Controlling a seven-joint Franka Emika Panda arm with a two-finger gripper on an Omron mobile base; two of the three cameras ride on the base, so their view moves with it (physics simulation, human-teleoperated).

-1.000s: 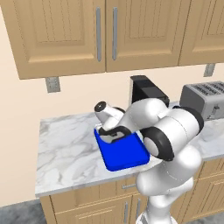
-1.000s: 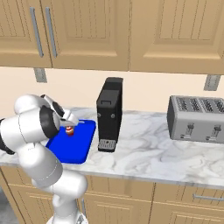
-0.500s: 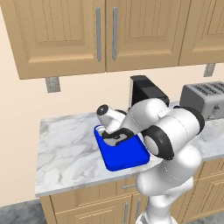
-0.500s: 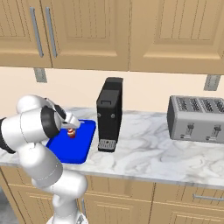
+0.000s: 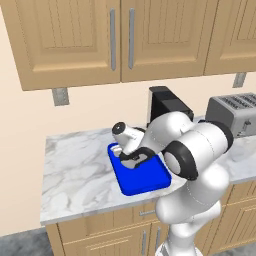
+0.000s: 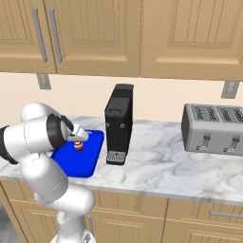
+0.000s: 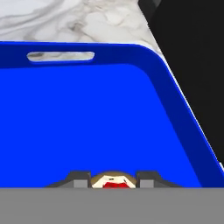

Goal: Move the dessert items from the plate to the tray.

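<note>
Change: arm swung slightly left over the tray since a second ago.
End effector point(image 7: 113, 178): grasping the cupcake point(image 6: 78, 146), low over the tray point(image 7: 87, 127).
Progress: cupcake not yet released; brown ball unseen.
Room: bare blue tray ahead; coffee machine point(image 6: 118, 124) close beside tray on tabletop point(image 5: 75, 175).

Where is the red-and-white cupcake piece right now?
The cupcake piece sits between the gripper fingertips over the blue tray, left of the black coffee machine in the right base view.
</note>
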